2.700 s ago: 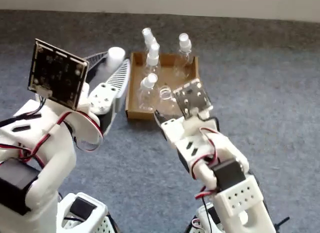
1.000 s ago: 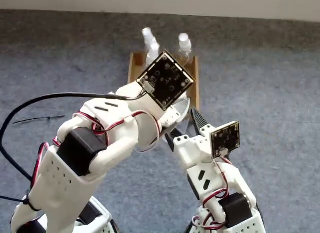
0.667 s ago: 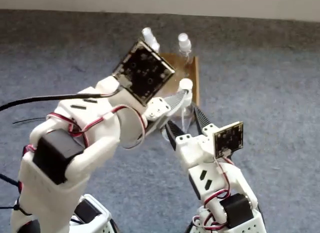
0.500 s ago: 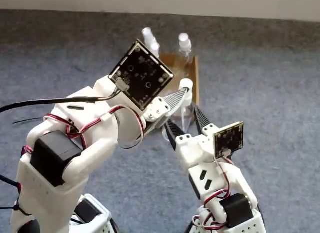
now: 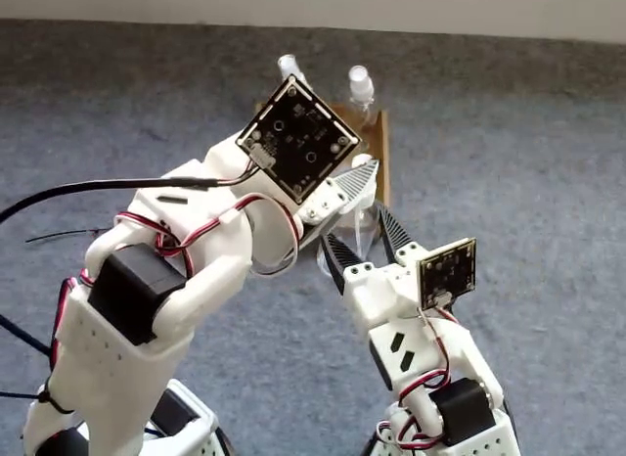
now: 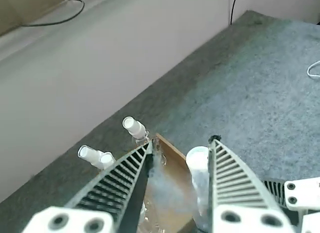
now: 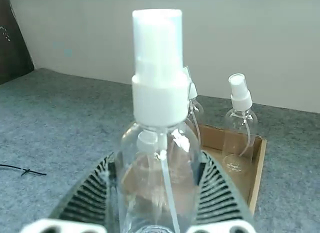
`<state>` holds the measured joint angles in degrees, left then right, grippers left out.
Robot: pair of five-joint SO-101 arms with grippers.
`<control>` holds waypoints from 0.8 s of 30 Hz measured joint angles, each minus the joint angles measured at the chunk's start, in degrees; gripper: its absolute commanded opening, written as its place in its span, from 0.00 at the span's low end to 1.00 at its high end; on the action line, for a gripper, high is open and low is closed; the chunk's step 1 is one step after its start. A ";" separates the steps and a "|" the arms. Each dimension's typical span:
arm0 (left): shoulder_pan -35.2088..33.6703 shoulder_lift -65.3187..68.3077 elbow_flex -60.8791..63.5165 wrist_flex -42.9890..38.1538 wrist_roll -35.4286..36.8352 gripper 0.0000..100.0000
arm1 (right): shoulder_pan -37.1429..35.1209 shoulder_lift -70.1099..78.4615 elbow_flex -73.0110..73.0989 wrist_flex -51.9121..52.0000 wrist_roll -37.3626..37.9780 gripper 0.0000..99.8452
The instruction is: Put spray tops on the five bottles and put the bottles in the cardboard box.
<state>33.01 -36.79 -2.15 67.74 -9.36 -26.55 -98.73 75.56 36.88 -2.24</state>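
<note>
My right gripper (image 5: 356, 229) clamps the bottle (image 7: 150, 160), and my left gripper (image 6: 182, 143), open around its spray top (image 7: 157, 68), could knock it askew.

The left gripper (image 6: 181, 143), 2.7 s ago raised well to the left of the cardboard box (image 5: 383, 162) with the spray top (image 7: 156, 68) clamped, now stands over the box's near edge. The spray top now sits on the bottle (image 7: 157, 188); the left fingers stand apart around it. The right gripper (image 5: 357, 231) still holds the bottle at the box's near edge.
</note>
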 measured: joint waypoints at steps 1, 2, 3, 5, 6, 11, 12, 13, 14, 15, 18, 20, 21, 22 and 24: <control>-0.09 0.00 0.00 -0.44 0.00 0.17 | 0.00 0.00 0.00 0.00 0.00 0.00; -0.09 0.00 0.00 -0.88 0.00 0.17 | 0.00 0.00 0.00 0.00 0.00 0.00; 0.00 0.26 0.09 -0.88 0.00 0.17 | 0.00 0.00 0.00 0.00 0.00 0.00; 0.09 1.67 0.09 -0.88 0.00 0.17 | 0.00 0.00 0.00 0.00 0.00 0.00; 0.09 2.73 0.35 -0.88 0.00 0.17 | 0.00 0.00 0.00 0.00 0.00 0.00; -0.79 5.54 1.76 -1.05 0.18 0.17 | 0.00 0.18 0.26 0.09 0.00 0.01; -0.79 5.71 2.29 -0.44 0.09 0.17 | 0.00 0.18 0.53 0.09 0.00 0.01; -0.79 5.80 2.81 0.26 -0.09 0.17 | 0.00 0.00 0.53 0.09 0.00 0.01; -0.79 5.98 3.08 0.88 0.00 0.17 | 0.00 0.00 0.53 0.09 0.00 0.02; -0.79 5.98 3.52 1.41 0.00 0.17 | 0.00 0.09 0.62 0.09 0.09 0.03; -0.79 5.89 4.66 1.49 -0.70 0.17 | 0.00 0.09 0.62 0.18 0.18 0.05; -0.79 5.89 5.27 1.49 -2.02 0.17 | 0.00 0.09 0.62 1.58 0.18 0.05; -0.79 5.89 5.36 1.49 -2.29 0.17 | 0.00 0.09 0.62 2.20 0.18 0.05; -0.79 5.89 5.36 1.49 -2.46 0.17 | 0.00 0.09 0.62 2.20 0.18 0.05; -0.79 5.89 5.36 1.58 -2.73 0.17 | 0.00 0.09 0.62 2.20 0.18 0.04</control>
<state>32.22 -30.90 3.21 69.32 -12.09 -26.55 -98.64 76.18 39.08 -2.07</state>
